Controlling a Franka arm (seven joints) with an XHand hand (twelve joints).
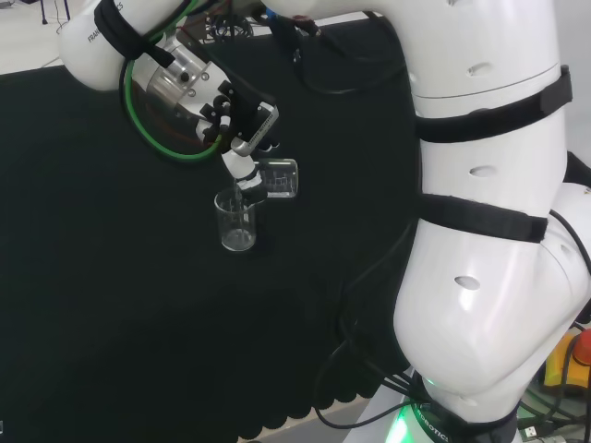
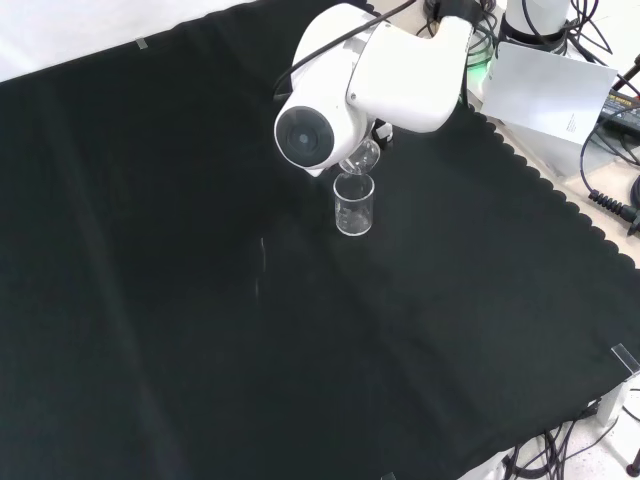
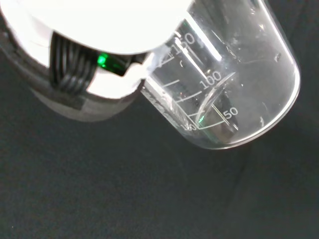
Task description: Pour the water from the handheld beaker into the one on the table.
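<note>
So my hand is up over the middle of the black cloth in the head view, fingers curled around the handheld beaker, which is tipped right over onto its side. Its mouth end points toward the left of that view and sits just above the rim of the second beaker, the one standing upright on the cloth. The two are really close, the lip of the tilted one looks like it's right at or barely over the edge of the standing one, but I can't tell if the glass is actually touching. From the front view my own big white arm link with the round grey cap is sitting in front of most of the action, so I just get a bit of the tilted glass poking out under it, directly above the upright beaker. The wrist view is basically all beaker: clear wall with printed graduation lines, tilted hard, with a blurry white part of the hand against its side and dark cloth behind. Both pieces are clear glass, so I honestly can't say how much water is in either one, or whether any is running between them. The standing beaker is well away from the scalloped cloth edge in the front view.
</note>
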